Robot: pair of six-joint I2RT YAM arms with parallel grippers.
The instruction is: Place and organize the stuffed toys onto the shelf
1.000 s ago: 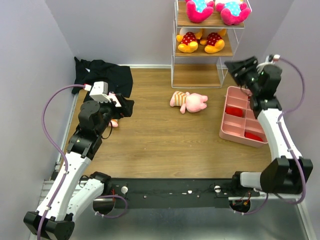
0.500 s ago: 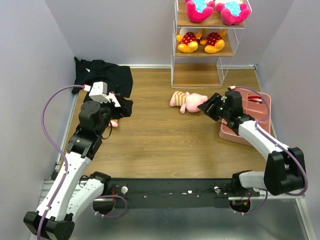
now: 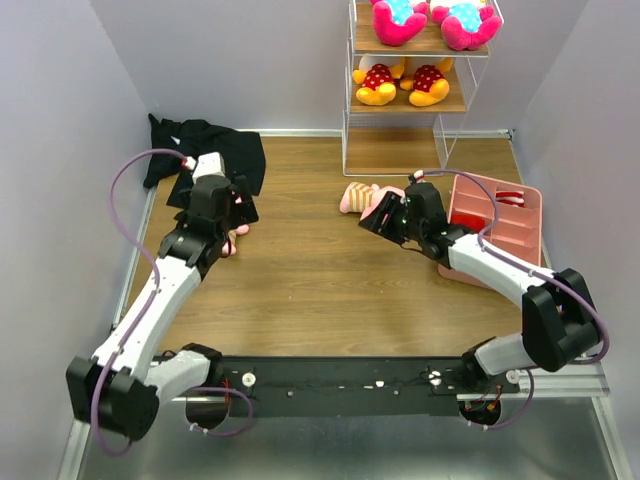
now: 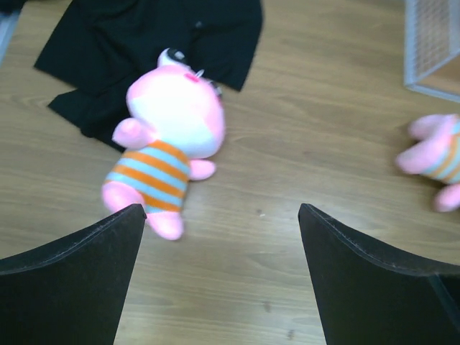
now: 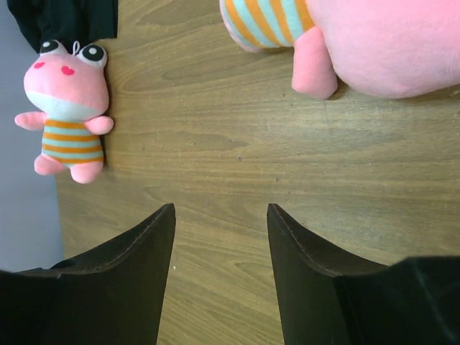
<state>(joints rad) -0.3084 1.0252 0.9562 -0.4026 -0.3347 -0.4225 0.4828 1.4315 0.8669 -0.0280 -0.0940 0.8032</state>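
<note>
The shelf point(image 3: 395, 110) stands at the back. Two white-and-magenta toys point(image 3: 400, 20) sit on its top board and two yellow toys point(image 3: 378, 82) on the middle board. One pale pink striped toy point(image 3: 358, 197) lies on the floor in front of the shelf. My right gripper point(image 3: 380, 218) is open and empty just beside it; in the right wrist view point(image 5: 221, 208) the toy point(image 5: 345, 36) fills the top edge. The other pink toy point(image 4: 169, 144) lies by the black cloth point(image 4: 158, 43), ahead and left of my open, empty left gripper point(image 4: 221, 212), which also shows in the top view point(image 3: 243, 210).
A pink compartment tray point(image 3: 470, 272) with red items lies at the right, next to the right arm. The black cloth point(image 3: 215, 150) is spread at the back left. Grey walls close in both sides.
The right arm swung down from beside the shelf to the pink toy on the floor. The left arm reached forward towards the cloth and the other pink toy.
</note>
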